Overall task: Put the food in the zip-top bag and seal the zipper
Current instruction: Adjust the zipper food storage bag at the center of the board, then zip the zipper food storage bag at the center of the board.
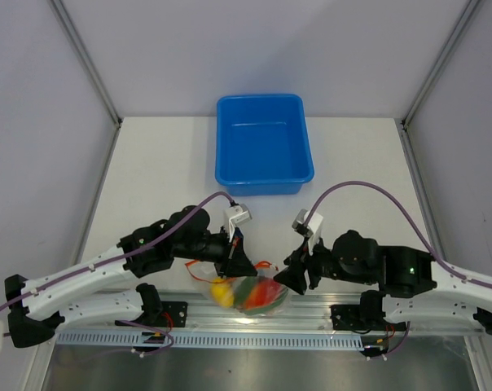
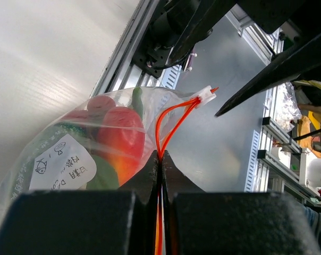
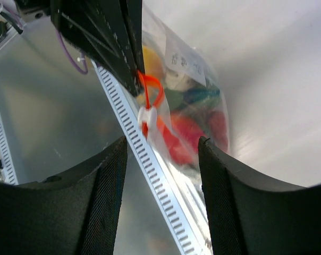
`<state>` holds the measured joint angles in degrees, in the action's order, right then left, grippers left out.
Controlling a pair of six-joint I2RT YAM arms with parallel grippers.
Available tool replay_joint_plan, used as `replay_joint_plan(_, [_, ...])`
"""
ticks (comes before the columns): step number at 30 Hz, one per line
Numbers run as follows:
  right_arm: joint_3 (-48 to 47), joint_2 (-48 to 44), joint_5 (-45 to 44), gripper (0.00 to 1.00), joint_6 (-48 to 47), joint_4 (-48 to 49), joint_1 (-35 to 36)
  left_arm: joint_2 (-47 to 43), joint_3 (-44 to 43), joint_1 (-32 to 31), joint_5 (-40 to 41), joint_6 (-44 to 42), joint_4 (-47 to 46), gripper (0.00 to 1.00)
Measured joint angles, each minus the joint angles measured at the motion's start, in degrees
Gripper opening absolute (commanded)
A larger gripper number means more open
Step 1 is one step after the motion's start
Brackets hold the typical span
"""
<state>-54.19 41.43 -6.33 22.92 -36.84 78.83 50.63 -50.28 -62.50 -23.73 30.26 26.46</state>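
Zip-top bag (image 1: 250, 295): food (image 2: 120, 135) inside; lies just beyond the left pincer (image 2: 161, 159) tips.
Left pincer: clamped on the zipper (image 2: 174, 119).
Right pincer (image 3: 160, 143): fingers apart, with the white slider (image 3: 146, 114) ahead between them.
Technique: pinch the slider squarely and run it along the strip while the left pincer holds the bag taut.

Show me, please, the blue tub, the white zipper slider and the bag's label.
blue tub (image 1: 265, 184), top view, front wall
white zipper slider (image 2: 207, 94), left wrist view, middle
label (image 2: 62, 163), left wrist view, centre

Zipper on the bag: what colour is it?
The zipper is orange-red, clearest in the left wrist view.
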Motion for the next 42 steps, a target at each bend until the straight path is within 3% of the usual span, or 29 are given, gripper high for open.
replay_joint_plan(12, [6.47, 2.40, -2.56, 0.54, -2.47, 10.01, 0.63, 0.00, -1.27, 0.00, -0.17, 0.26, 1.25, 0.00])
replay_joint_plan(15, [8.90, 1.07, -3.04, 0.42, -2.43, 11.91, 0.79, 0.07, -1.46, 0.00, -0.42, 0.26, 1.25, 0.01])
replay_joint_plan(16, [9.68, 0.39, -3.28, 0.22, -2.34, 12.39, 0.85, 0.13, -1.51, 0.00, -0.46, 0.26, 1.22, 0.00])
replay_joint_plan(18, [11.10, -0.96, -3.61, 0.01, -2.29, 13.29, 0.90, 0.31, -1.53, 0.00, -0.46, 0.26, 1.22, 0.00])
replay_joint_plan(24, [14.71, -4.96, -3.91, 0.00, -1.49, 16.59, 1.01, 0.74, -1.57, 0.00, -0.55, 0.28, 1.11, 0.01])
replay_joint_plan(27, [14.97, -5.53, -3.52, 0.00, -1.51, 17.11, 1.01, 0.72, -1.57, 0.00, -0.74, 0.11, 1.09, 0.12])
replay_joint_plan(30, [14.97, -5.68, -2.54, 0.00, -1.60, 17.53, 1.01, 0.59, -1.57, 0.00, -0.94, -0.83, 0.98, 0.53])
replay_joint_plan(31, [14.97, -5.68, -1.97, 0.00, -1.68, 17.62, 1.01, 0.50, -1.57, 0.00, -0.94, -1.14, 0.87, 0.57])
replay_joint_plan(34, [14.97, -5.66, -0.37, 0.00, -1.97, 17.94, 1.01, 0.00, -1.60, 0.00, -1.03, -1.95, 0.46, 0.63])
replay_joint_plan(42, [14.67, -3.98, 3.78, 0.00, -2.05, 18.32, 1.01, 3.34, -5.42, 0.00, -2.25, -6.38, -0.70, 0.63])
